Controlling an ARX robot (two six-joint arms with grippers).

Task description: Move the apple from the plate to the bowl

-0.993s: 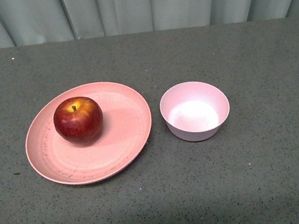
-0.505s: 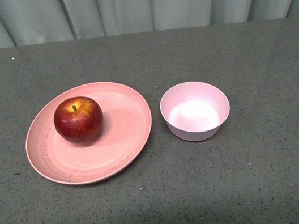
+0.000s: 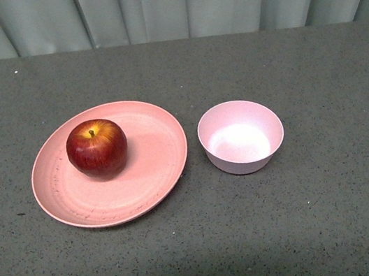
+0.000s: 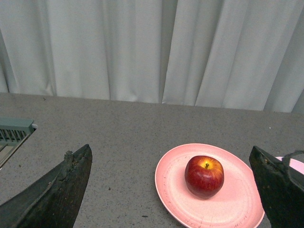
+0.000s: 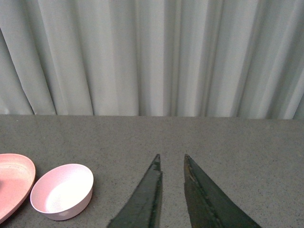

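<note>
The dark-red apple (image 3: 97,149) with a yellow patch at its stem sits on the left part of the salmon-pink plate (image 3: 153,164). The small pale pink bowl (image 3: 241,135) stands empty just right of the plate. Neither arm shows in the front view. In the left wrist view my left gripper (image 4: 171,151) is open wide, its dark fingers on either side of the view, with the apple (image 4: 204,176) and plate (image 4: 175,190) ahead between them and apart from them. In the right wrist view my right gripper (image 5: 171,156) is slightly open and empty, with the bowl (image 5: 61,191) off to its side.
The table is a grey speckled surface (image 3: 325,214) with a pale curtain (image 3: 169,2) behind its far edge. A grey slatted object (image 4: 14,130) lies at the edge of the left wrist view.
</note>
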